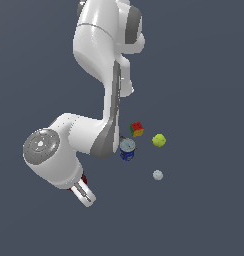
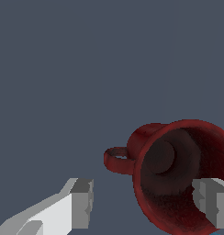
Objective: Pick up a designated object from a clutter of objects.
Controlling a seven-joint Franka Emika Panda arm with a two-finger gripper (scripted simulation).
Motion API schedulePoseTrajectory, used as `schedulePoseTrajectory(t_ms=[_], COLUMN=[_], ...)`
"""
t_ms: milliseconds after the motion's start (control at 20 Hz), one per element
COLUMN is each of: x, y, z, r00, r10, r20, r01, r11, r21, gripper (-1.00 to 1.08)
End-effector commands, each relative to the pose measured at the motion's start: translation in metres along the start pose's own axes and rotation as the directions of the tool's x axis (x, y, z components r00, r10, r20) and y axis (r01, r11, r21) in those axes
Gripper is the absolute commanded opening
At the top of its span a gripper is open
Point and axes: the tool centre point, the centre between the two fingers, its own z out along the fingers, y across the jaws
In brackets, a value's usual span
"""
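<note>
Fingers [image 2: 81, 204] of the arm stand wide apart in the wrist view, with nothing pressed between them: one light grey finger is beside the mug, on the handle side and not touching it, and the other pad overlaps the mug's rim on the opposite side, but I cannot tell if it really touches. The dark red mug [image 2: 178, 176] fills much of that view; its dark inside and round bottom face the camera, and its side handle [image 2: 116, 160] sticks out toward the free finger. In the exterior view the mug is almost fully hidden behind the big white arm [image 1: 99, 70]; only a small dark red piece [image 1: 84, 179] shows beside the hand, at about 7 o'clock from the middle of the picture, and one white fingertip [image 1: 86, 194] points toward 5 o'clock. Whether the mug rests on the grey worktop [image 1: 204, 215] or is lifted I cannot tell. Further out, at about 2 o'clock from the hand, stands a blue can [image 1: 127, 149], near the arm's lower link. Just above the can, at about 1 o'clock, lies the multicoloured cube [image 1: 137, 129]. The yellow-green ball [image 1: 159, 140] is at 3 o'clock from the can, a little apart. The white ball [image 1: 157, 175] lies alone at 5 o'clock from the can.
</note>
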Motion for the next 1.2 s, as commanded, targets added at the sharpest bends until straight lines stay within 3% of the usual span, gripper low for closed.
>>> schedulePoseTrajectory(t_ms=[0,500,550,1150], x=[0.000,0.000,0.000,0.000], y=[0.000,0.000,0.000,-0.002], z=[0.000,0.030,0.030,0.028], r00=[1.000,1.000,1.000,1.000], r10=[0.000,0.003,0.003,0.001], r20=[-0.001,-0.002,-0.002,-0.004], r01=[0.000,-0.003,-0.003,-0.001], r11=[1.000,1.000,1.000,1.000], r21=[0.000,0.001,0.001,0.004], gripper=[0.68,0.68,-1.00,-1.00])
